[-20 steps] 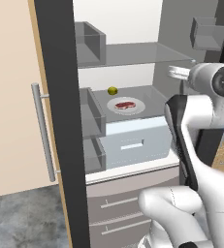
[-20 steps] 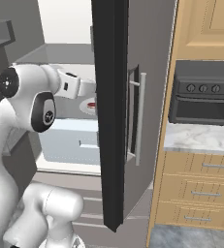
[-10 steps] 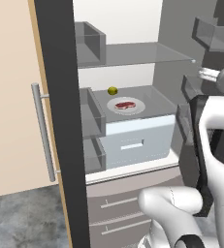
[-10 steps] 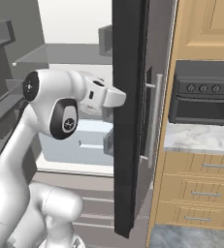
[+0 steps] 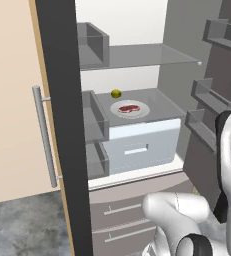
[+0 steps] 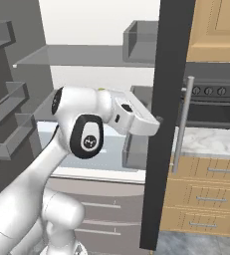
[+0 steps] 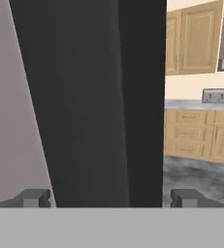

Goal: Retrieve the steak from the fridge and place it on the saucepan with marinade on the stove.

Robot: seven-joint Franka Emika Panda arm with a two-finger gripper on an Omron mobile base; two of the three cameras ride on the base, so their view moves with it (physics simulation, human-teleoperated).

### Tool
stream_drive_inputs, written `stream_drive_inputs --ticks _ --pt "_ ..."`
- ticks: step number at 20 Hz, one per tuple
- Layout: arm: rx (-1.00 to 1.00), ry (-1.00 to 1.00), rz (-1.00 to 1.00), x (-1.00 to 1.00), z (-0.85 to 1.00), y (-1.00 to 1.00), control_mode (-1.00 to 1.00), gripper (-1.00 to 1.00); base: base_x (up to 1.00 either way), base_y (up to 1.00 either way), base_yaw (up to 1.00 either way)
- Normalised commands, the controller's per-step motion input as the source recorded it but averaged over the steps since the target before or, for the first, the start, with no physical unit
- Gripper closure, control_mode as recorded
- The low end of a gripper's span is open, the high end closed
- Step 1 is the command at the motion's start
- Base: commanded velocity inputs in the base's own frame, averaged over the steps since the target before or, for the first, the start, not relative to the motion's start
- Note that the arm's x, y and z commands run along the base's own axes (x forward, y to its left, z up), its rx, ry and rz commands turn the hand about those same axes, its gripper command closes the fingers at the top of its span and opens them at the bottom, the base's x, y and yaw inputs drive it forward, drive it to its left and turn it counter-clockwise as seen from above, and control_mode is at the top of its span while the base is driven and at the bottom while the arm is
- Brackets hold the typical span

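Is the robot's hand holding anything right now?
No, nothing is held. The tool is open, its tips on either side of the fridge door's edge without pinching it. The steak sits on its plate.

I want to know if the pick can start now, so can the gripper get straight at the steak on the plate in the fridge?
Probably not yet. The steak lies unobstructed on its plate, but the open gripper faces the right door's edge, away from the shelf; the arm must swing back.

Your arm (image 6: pixel 81 134): glossy white rounded shells, dark grey disc joints with a small pale emblem, a blocky white hand and two dark grey fingertips (image 7: pixel 33 197).
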Motion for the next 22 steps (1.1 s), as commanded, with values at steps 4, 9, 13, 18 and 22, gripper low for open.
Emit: stream_drive_inputs --ticks 4,9,13,18,22 --pt "0.02 0.0 -0.04 -0.28 0.07 -0.38 -1.0 -1.0 0.0 0.0 0.0" --pt "-0.04 0.11 0.06 -0.51 0.26 0.94 -1.0 -1.0 0.0 0.0 0.0" --pt "-0.17 0.31 0.25 -0.56 0.41 1.0 -1.0 -1.0 0.0 0.0 0.0" --pt "-0.14 0.34 0.34 -0.76 0.56 1.0 -1.0 -1.0 0.0 0.0 0.0" --pt "-0.04 0.29 0.38 -0.86 0.18 1.0 -1.0 -1.0 0.0 0.0 0.0"
